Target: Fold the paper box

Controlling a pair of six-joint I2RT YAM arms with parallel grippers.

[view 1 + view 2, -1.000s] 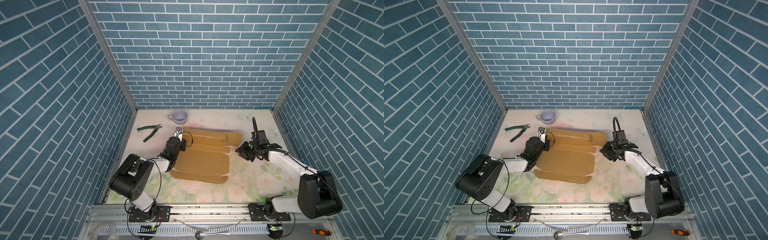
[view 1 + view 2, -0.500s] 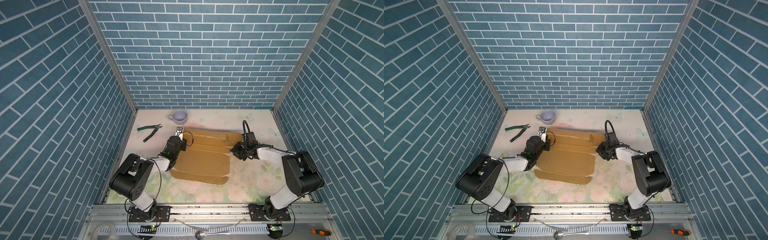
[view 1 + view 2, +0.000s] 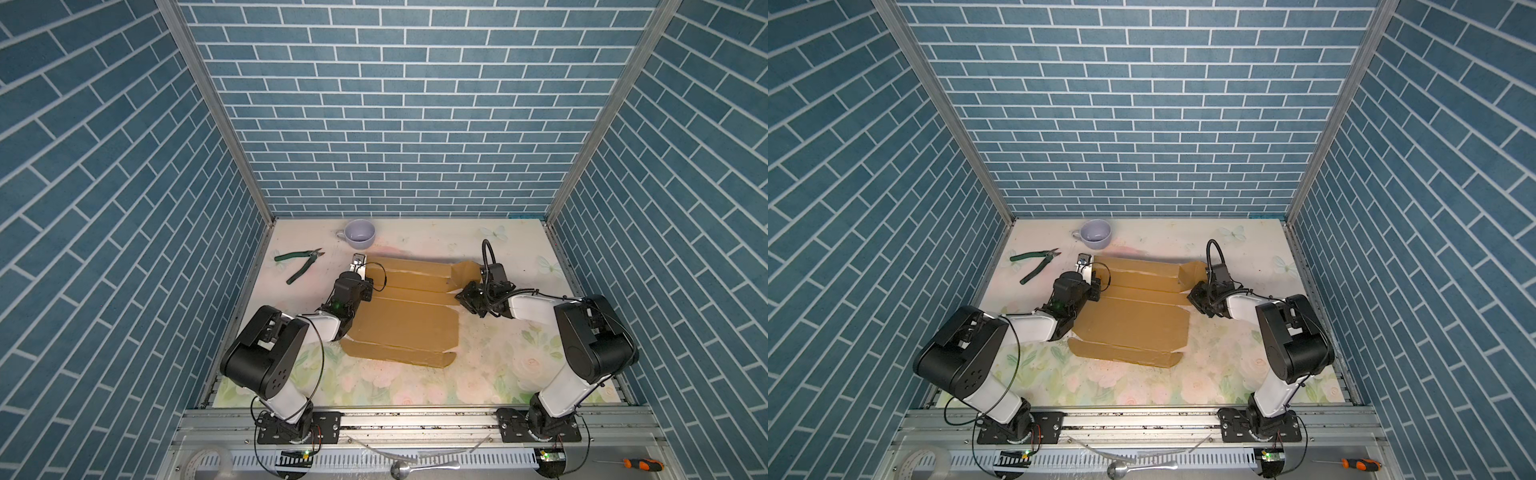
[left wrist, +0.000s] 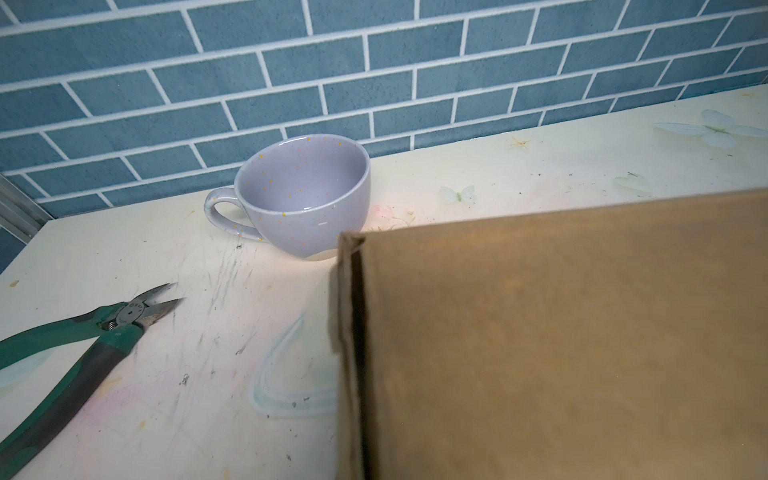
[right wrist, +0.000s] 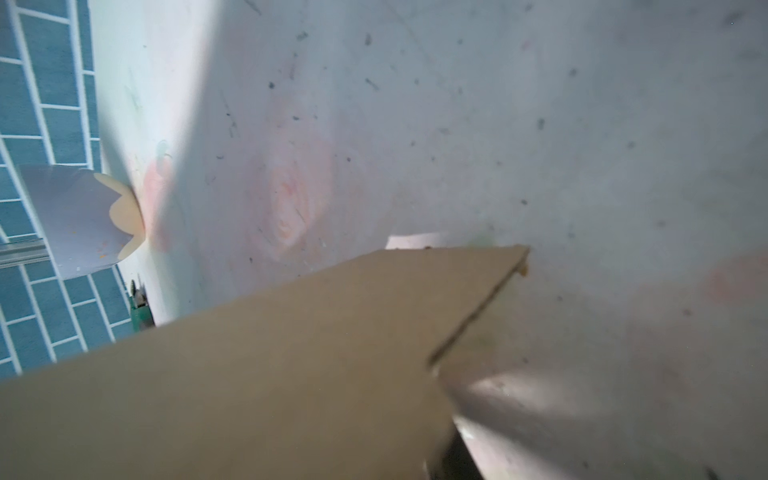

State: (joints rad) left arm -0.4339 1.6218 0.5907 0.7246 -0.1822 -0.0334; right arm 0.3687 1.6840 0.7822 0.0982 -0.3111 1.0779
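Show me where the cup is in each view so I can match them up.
Top view: cup at the back of the table, left of centre, beyond the box.
Top view: cup, same spot.
Left wrist: cup close, near the wall, just past the box's corner.
Right wrist: cup far off by the wall's foot, beyond the box flap.
Shared landmark: the box.

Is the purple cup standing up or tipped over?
Standing up. The cup sits on its base on the table, with its open mouth facing up.
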